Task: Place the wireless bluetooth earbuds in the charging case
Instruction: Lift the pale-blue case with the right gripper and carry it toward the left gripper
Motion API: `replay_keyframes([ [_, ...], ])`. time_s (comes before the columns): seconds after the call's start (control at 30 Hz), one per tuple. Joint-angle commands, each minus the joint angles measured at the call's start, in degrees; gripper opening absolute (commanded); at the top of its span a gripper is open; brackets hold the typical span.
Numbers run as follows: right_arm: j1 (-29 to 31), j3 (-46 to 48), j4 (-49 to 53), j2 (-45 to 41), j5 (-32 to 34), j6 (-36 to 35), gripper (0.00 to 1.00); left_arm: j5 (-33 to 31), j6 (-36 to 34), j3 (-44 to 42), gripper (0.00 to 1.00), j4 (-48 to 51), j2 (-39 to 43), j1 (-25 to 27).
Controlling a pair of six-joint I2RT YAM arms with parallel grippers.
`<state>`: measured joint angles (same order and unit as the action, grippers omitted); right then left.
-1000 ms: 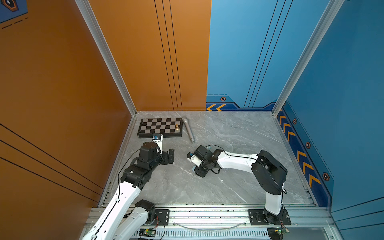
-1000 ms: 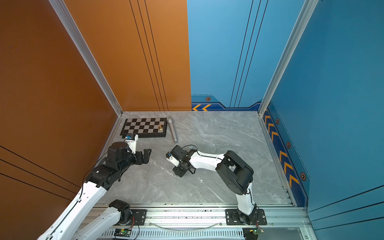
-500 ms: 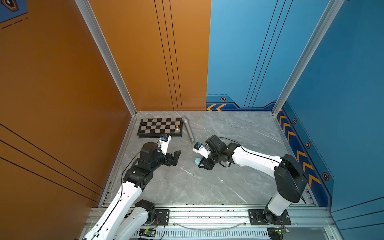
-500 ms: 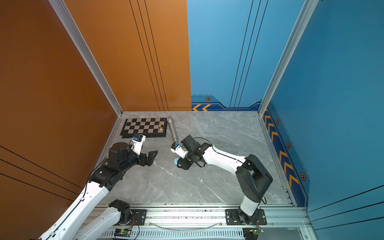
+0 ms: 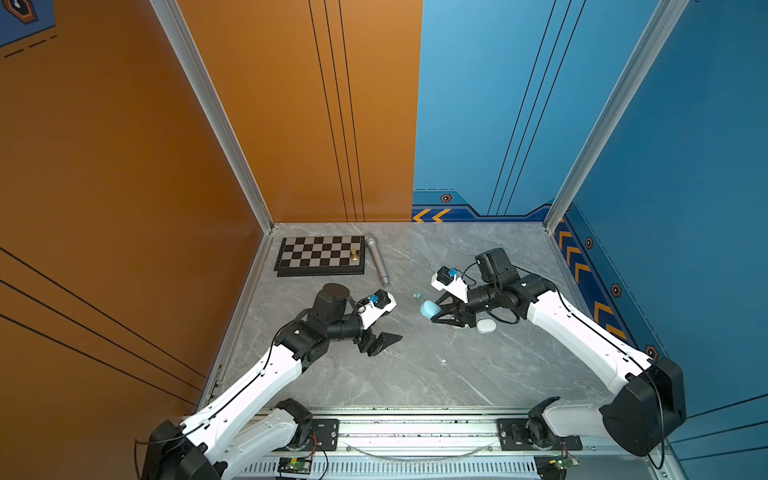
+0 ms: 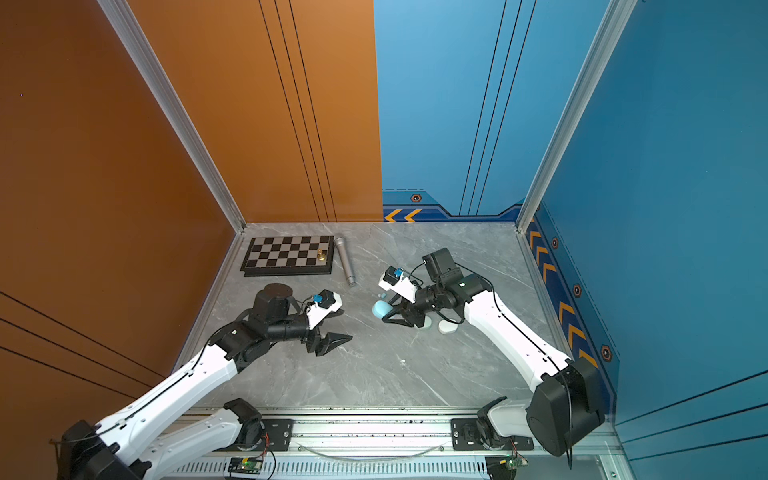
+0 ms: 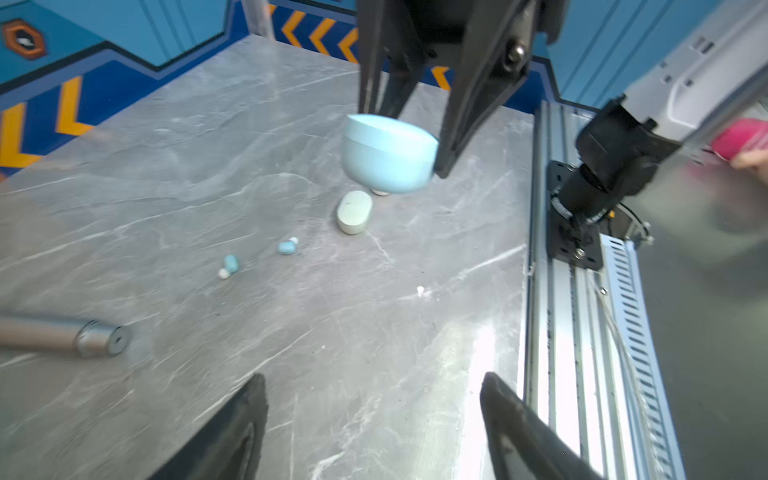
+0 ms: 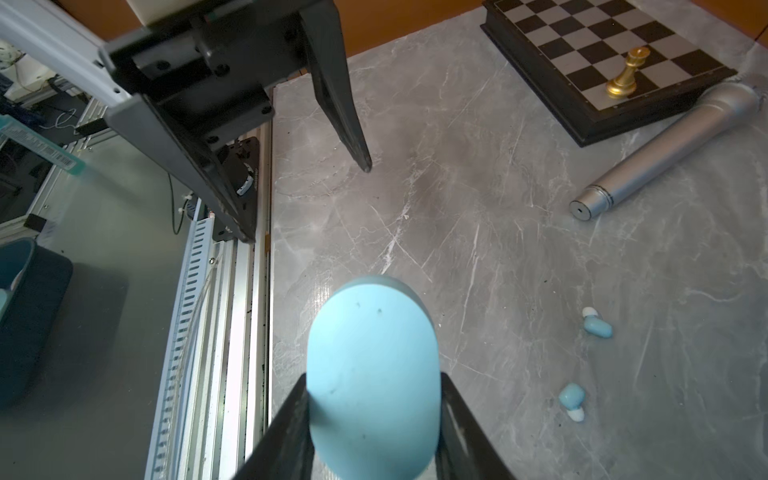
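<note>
My right gripper point(image 8: 374, 378) is shut on a pale blue oval charging case point(image 8: 374, 365), gripping its two long sides and holding it high above the table; both top views show the case point(image 5: 429, 309) point(image 6: 380, 309). It looks closed. Two pale blue earbuds point(image 8: 597, 326) point(image 8: 572, 397) lie loose on the marble beside it, also seen in the left wrist view as earbuds point(image 7: 230, 264) point(image 7: 287, 247). My left gripper point(image 7: 372, 378) point(image 5: 386, 334) hangs open and empty over bare table, left of the case and facing it.
A pale whitish closed case point(image 5: 486, 326) point(image 7: 354, 212) lies under the right arm. A tiny white speck point(image 7: 420, 289) sits near the table's front. At the back left are a chessboard point(image 5: 320, 255) with a gold piece point(image 5: 354, 254) and a silver microphone point(image 5: 377, 262).
My right gripper has carried the blue case to the right and slightly back. The left gripper has moved toward the table's middle, and its jaws have narrowed a little.
</note>
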<state>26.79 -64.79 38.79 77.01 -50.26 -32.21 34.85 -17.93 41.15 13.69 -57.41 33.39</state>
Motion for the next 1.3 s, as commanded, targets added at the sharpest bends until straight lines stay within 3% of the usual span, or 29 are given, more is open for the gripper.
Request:
replay_keyframes([
  [0.0,-0.3,-1.7,9.8,-0.2,-5.1,-8.4,0.25,2.4,-6.2,2.5,0.77,-2.1,-2.9,3.5],
  [0.4,1.4,-1.8,12.4,-2.1,-4.3,-10.4,0.24,4.9,-8.2,8.7,0.69,-8.3,-13.2,8.5],
  [0.6,3.7,-2.9,12.4,-1.4,-1.9,-10.5,0.24,7.0,-9.5,9.3,0.68,-8.1,-13.8,8.4],
  [1.03,5.5,-4.6,12.3,0.8,1.4,-9.9,0.23,6.4,-9.8,8.2,0.51,-8.0,-12.6,9.1],
  [1.27,6.0,-4.2,12.1,1.0,4.1,-10.9,0.23,5.7,-9.9,8.4,0.52,-7.9,-12.6,9.4],
])
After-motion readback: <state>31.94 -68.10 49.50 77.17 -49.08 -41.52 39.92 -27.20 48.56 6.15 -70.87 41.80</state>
